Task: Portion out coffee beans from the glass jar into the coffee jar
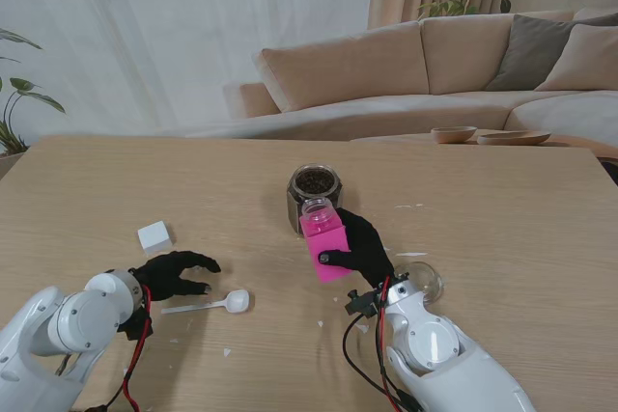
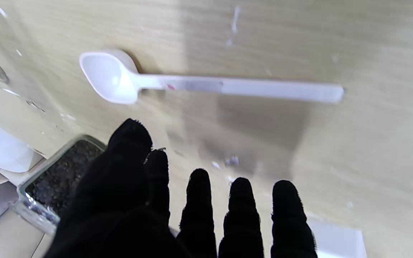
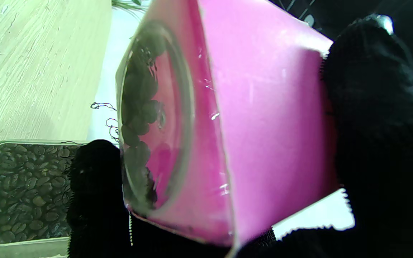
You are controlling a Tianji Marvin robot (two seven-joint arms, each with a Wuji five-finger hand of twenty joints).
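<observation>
The glass jar point(image 1: 314, 192) of dark coffee beans stands open at mid-table; its beans also show in the right wrist view point(image 3: 16, 186) and the left wrist view point(image 2: 54, 175). Just nearer to me, my right hand point(image 1: 362, 248) is shut on the pink coffee jar point(image 1: 325, 238). That jar is tilted, with its clear mouth close to the glass jar. Some beans lie inside the pink coffee jar point(image 3: 256, 125), between thumb and fingers point(image 3: 91, 186). A white spoon point(image 1: 212, 304) lies flat on the table, empty point(image 2: 206, 84). My left hand point(image 1: 174, 272) is open beside its handle, fingers point(image 2: 240, 211) spread, holding nothing.
A small white cube point(image 1: 154, 236) sits on the table just beyond my left hand. A round glass lid point(image 1: 422, 282) lies to the right of my right wrist. White specks dot the wooden table point(image 1: 502, 229). A sofa point(image 1: 406, 74) stands past the far edge.
</observation>
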